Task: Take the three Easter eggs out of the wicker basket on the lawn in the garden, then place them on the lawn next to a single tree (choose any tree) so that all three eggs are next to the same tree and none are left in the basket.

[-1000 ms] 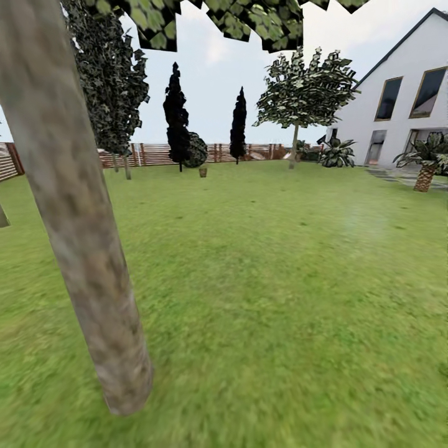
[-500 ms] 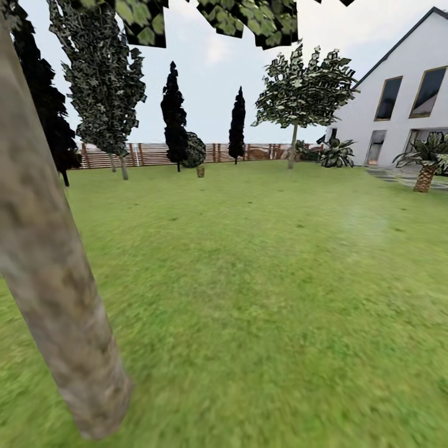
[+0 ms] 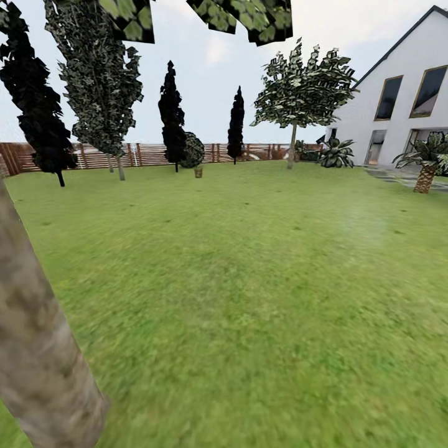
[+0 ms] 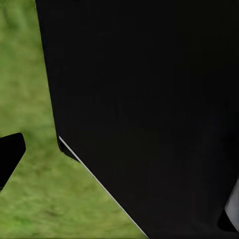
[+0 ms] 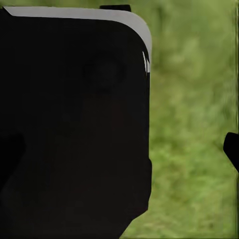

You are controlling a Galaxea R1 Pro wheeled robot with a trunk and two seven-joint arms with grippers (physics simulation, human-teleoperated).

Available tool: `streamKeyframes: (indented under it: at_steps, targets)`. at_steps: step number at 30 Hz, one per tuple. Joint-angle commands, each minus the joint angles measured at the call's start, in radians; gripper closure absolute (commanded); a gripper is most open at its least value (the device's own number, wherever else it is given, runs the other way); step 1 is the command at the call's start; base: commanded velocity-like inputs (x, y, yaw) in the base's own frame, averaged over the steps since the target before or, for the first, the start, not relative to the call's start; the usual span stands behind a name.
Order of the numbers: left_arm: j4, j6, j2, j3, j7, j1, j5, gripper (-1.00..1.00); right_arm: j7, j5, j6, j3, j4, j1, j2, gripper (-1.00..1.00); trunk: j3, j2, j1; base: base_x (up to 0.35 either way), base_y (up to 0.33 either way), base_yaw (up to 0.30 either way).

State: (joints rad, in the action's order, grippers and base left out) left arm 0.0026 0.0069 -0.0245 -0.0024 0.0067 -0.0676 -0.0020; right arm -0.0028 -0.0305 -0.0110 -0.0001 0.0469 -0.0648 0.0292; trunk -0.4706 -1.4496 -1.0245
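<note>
A wide green lawn [image 3: 261, 280] fills the lower two thirds of the head view, flat and mottled, running back to a brown slatted fence [image 3: 149, 154] across the middle left of the frame. A thick pale trunk [image 3: 37, 361] leans up from the lower left corner, with patches of its leaves at the top edge; it sits this close likely because the robot is rolling past it on its way across the garden. In the middle distance, slightly left of centre and just in front of the fence, stands one small brown basket [image 3: 198, 172], too far off to show whether any eggs lie inside it. I count two near-black cone-shaped trees close to it, a third dark one at the upper left, one tall grey-green tree beside that, and one round-topped grey-green tree [image 3: 303, 87] right of centre. A white house [image 3: 404, 99] occupies the upper right, with one small palm [image 3: 429, 163] at the right edge. In both wrist views a large black part of the robot blocks most of the picture, with blurred grass beyond, probably because the arms are tucked in for travel. Whether either claw is spread or pressed together cannot be told.
</note>
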Motion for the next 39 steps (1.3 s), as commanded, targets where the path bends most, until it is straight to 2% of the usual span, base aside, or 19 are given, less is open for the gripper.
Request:
streamKeyframes:
  at_steps: [1,39]
  targets:
    - [-0.001,0.001,0.0,0.0,0.001,0.0,0.0,-1.0,0.0,-0.003,-0.001,0.0,0.002,-0.001,0.0,-1.0,-0.001,0.0,0.0,0.282,-0.219,0.0]
    - [-0.006,-0.001,0.002,-0.001,-0.005,0.0,-0.001,-1.0,-0.001,-0.003,0.0,0.0,0.002,-0.001,0.001,-1.0,-0.001,0.0,0.0,0.311,-0.176,0.0]
